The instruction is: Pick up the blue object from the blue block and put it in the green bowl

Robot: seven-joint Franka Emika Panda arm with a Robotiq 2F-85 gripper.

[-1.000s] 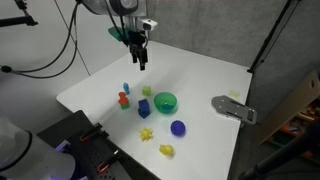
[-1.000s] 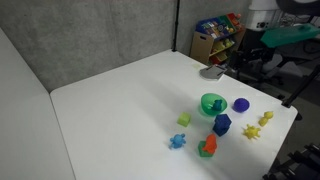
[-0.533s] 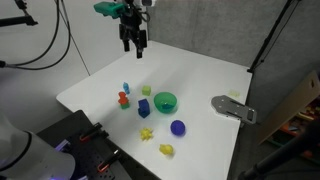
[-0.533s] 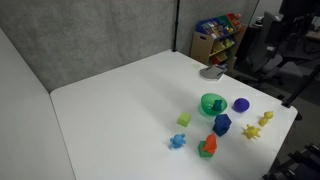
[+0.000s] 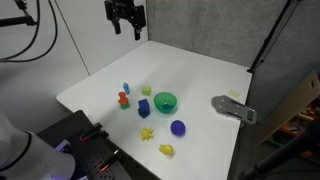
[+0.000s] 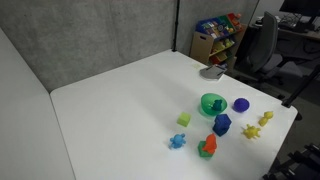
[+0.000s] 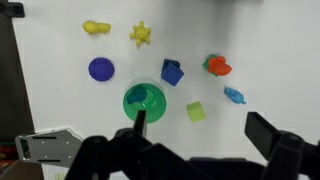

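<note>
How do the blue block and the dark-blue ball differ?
Shape: the blue block is angular with flat faces; the dark-blue ball is round.
Hue: the ball leans more violet than the block.
Placement: the block lies between the green bowl and the red piece; the ball sits on the bowl's other side.
Shared: both are dark blue, smaller than the bowl, and rest on the white table.
</note>
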